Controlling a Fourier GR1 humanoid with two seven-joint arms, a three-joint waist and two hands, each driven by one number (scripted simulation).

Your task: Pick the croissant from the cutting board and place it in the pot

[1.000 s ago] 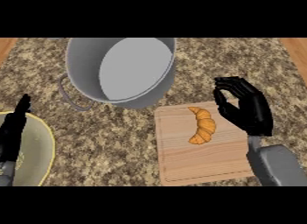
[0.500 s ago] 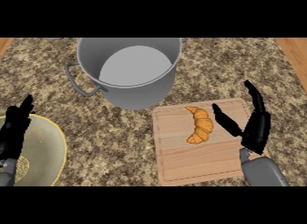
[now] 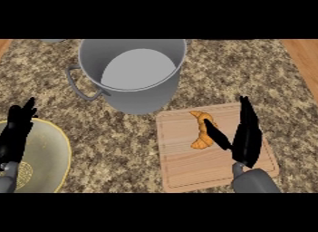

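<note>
- We see the right hand [image 3: 247, 136] over the cutting board [image 3: 188, 167], fingers straight and pointing away from the body, thumb spread toward the left; it is released and holds nothing.
- The croissant [image 3: 203, 131] lies on the cutting board just to the left of that hand. The thumb tip reaches the croissant's right edge, though we cannot tell whether it truly touches or only overlaps it from this angle.
- The croissant is golden and curved, running lengthwise away from the hand's wrist, in the board's upper middle part.
- The pot [image 3: 136, 72] stands beyond the right hand and to its left, well apart from the fingers. It is grey, upright, with its mouth open to us and a loop handle [image 3: 81, 86] on its left side. Its lower wall comes close to the board's far left corner.
- The left hand [image 3: 14, 136] shows near the view's left edge, fingers straight and up, at rest and released, over the rim of a yellow bowl [image 3: 51, 149].
- That bowl sits just right of and beneath the left hand.
- Everything rests on a speckled stone bench [image 3: 121, 136], with wooden strips [image 3: 308, 59] at the far corners.
</note>
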